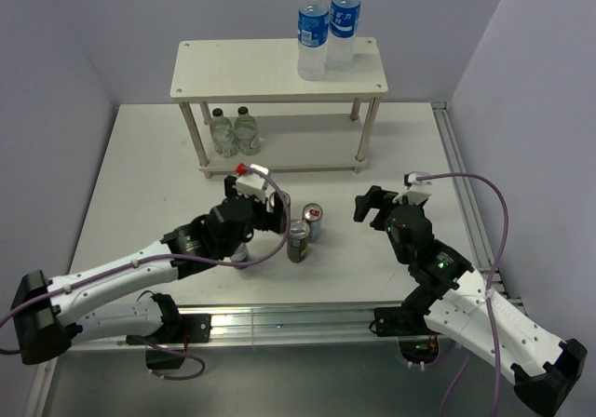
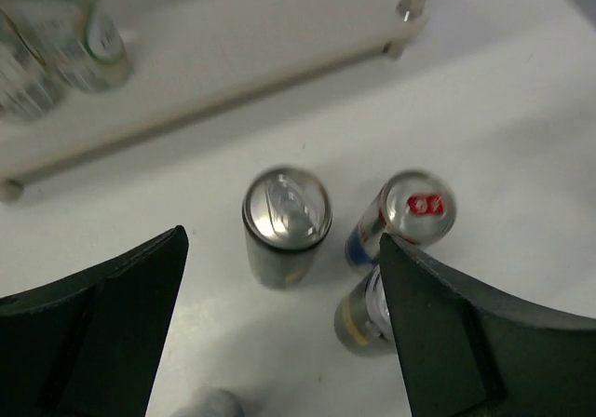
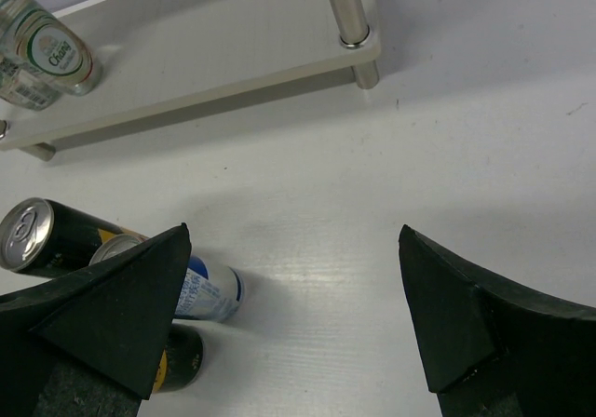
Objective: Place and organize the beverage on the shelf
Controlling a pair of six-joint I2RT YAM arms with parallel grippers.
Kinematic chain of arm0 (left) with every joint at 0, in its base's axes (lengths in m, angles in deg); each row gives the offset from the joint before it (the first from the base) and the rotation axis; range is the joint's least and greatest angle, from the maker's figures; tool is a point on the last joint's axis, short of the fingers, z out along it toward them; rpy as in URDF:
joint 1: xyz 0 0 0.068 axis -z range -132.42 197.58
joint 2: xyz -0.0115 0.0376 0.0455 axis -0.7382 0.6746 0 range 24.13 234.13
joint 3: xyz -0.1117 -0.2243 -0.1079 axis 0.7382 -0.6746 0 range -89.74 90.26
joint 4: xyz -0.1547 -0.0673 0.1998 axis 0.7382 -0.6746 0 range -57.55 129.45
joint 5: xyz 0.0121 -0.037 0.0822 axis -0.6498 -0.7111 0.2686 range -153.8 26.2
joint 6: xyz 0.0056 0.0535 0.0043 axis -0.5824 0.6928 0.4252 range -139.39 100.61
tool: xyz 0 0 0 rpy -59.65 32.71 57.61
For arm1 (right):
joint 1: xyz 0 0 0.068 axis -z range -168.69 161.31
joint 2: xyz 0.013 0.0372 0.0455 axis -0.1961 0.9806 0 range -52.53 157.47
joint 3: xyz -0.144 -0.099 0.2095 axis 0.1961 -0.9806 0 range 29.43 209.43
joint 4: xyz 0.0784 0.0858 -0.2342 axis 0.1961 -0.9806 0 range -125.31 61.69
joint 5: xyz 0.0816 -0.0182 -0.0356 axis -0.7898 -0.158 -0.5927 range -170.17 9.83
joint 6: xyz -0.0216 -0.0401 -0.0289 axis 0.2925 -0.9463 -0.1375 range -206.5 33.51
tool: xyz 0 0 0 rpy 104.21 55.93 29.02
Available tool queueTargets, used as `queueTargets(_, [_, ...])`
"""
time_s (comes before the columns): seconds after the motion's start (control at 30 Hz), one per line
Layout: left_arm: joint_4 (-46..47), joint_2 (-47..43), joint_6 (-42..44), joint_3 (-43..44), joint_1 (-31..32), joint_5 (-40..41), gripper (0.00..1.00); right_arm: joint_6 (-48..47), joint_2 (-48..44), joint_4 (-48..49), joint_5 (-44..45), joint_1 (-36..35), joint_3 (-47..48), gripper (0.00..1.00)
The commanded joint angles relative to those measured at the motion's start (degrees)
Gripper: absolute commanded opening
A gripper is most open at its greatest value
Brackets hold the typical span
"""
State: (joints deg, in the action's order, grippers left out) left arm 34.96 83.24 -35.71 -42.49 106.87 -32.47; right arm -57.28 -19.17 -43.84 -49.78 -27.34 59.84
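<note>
Both water bottles (image 1: pixel 313 31) (image 1: pixel 343 21) stand upright on the top board of the shelf (image 1: pixel 242 71), side by side near its right end and touching or nearly so. On the lower board, towards the left, stand two small clear bottles (image 1: pixel 233 130).

The cans are on the desk (image 1: pixel 391 156), in front of the shelf. The left wrist view looks down on three upright cans clustered together. A black can (image 2: pixel 287 221) is in the middle. A silver can (image 2: pixel 414 214) with a red tab and a blue side stands just to its right. A second black can with a yellow mark (image 2: pixel 365 313) stands near the silver one and is partly hidden behind the right finger. A blurred grey round shape (image 2: pixel 209 406) shows at the bottom edge; what it is cannot be told.

The left gripper (image 2: pixel 282 245) hovers over this cluster with its jaws spread wide and holds nothing; the middle black can lies between them in the view. The right gripper (image 3: pixel 294 235) is well to the right of the cans, above bare desk, its jaws also wide apart and holding nothing. Its camera shows the same three cans at lower left.
</note>
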Motion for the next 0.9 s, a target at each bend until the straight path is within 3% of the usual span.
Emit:
queueTargets(0.0, [6.14,1.61,-6.7,-4.43,0.92,0.31,0.89,1.11,-1.46,-1.78,0.98,-0.19,1.23,1.0])
queueTargets(0.33, [13.27,8.12,-9.52,-8.04,1.09,1.54,0.88,0.93,-4.8,-5.12,1.86,-0.11,0.96,1.0])
queueTargets(0.87, [20.04,20.87,-8.73,-3.21,-0.75,6.03,0.87,0.67,-4.98,-5.21,1.16,-0.11,0.7,1.0])
